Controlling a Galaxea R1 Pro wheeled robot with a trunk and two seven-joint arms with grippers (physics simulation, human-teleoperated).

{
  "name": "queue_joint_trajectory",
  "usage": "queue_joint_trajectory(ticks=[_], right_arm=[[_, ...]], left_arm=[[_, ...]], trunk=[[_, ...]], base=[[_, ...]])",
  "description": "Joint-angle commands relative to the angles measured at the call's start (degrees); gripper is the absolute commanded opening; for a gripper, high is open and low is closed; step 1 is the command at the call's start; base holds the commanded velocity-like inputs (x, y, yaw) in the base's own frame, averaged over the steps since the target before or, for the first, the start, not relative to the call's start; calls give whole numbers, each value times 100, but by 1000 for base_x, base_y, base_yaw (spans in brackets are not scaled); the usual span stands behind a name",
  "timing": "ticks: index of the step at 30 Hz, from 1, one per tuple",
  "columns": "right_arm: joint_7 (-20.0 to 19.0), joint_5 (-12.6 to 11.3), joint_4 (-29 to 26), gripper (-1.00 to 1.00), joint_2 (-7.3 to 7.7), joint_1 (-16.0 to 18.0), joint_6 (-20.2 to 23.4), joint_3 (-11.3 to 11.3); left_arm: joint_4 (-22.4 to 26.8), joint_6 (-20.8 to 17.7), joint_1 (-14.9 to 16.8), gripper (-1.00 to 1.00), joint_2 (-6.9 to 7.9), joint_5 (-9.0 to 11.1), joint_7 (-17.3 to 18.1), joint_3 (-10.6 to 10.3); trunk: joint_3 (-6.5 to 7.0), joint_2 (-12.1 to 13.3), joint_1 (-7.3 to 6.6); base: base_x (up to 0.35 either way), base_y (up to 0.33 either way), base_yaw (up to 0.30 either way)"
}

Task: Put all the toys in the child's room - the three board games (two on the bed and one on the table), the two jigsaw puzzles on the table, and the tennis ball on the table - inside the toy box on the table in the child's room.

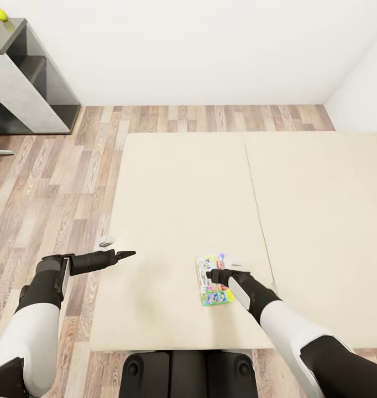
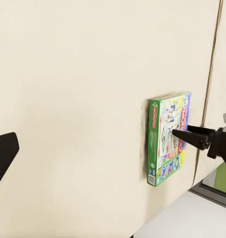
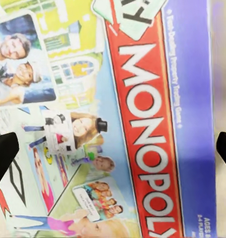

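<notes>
A robot leans over the bed in the child's room, its right gripper poised directly above a Monopoly box that lies flat on the beige mattress, near the bed's near edge and just beside the seam. The step in hand appears to be picking up this board game; the fingers stand spread, one tip at each side of the right wrist view with the box lid filling the space between, and they hold nothing. The next move likely calls for sliding the box left over the mattress with the fingers at it, a tricky job with something so flat. The left gripper hovers empty to the box's left, well apart; how wide it stands open cannot be told. A tennis ball sits on the dark table in the far corner.
</notes>
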State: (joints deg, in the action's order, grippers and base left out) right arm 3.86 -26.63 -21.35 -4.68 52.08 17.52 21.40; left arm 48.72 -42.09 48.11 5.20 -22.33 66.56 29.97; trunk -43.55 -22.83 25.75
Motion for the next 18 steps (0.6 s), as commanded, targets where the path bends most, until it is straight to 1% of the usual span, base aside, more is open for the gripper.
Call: queue_joint_trajectory(ticks=[1, 3, 16, 18], right_arm=[[7, -56, 24, 100, -29, 4, 21, 80], [-6, -62, 58, 100, -94, 4, 57, 131], [-60, -24, 138, 100, -515, -5, 82, 136], [-63, -25, 139, 100, -532, -5, 79, 133]], left_arm=[[6, -44, 6, 100, -4, -57, 56, 23], [6, -45, 6, 100, -8, -59, 53, 25], [6, -45, 6, 100, -10, -55, 58, 26], [6, -45, 6, 100, -10, -55, 58, 25]], trunk=[[-7, -9, 3], [-7, -9, 3], [-7, -9, 3], [-7, -9, 3]], base=[[0, 0, 0], [0, 0, 0], [0, 0, 0], [0, 0, 0]])
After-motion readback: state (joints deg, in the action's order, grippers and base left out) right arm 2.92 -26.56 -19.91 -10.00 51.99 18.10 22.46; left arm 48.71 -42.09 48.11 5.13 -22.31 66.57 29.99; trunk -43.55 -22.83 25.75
